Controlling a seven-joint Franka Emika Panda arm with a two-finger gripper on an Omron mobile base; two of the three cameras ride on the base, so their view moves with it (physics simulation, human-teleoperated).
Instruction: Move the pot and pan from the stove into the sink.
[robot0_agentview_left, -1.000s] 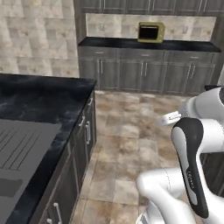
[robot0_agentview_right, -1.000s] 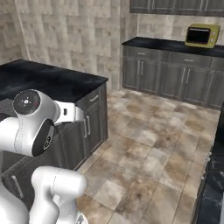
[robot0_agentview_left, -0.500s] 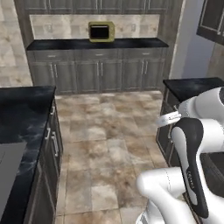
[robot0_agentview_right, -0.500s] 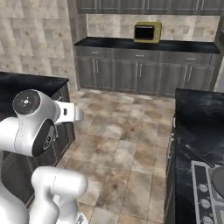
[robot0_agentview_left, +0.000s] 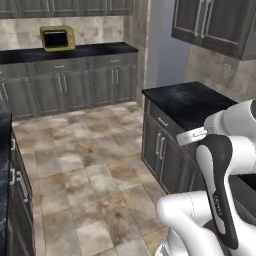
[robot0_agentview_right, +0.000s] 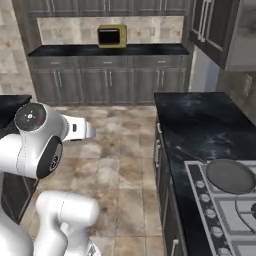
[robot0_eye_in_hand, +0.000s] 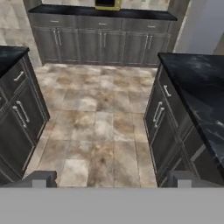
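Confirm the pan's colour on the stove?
Dark grey pan, on the steel stove; right base view shows it best.

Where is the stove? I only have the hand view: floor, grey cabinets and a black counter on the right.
Observer: In the right base view the stove is set into that black counter, at the end nearer the robot.
Operator: Is anything on it?
Observer: The pan, flat, round and dark, lies on the burner next to the bare stretch of counter.
Operator: Which side are the controls on?
Observer: A row of small knobs runs along the stove's edge that faces the tiled aisle.
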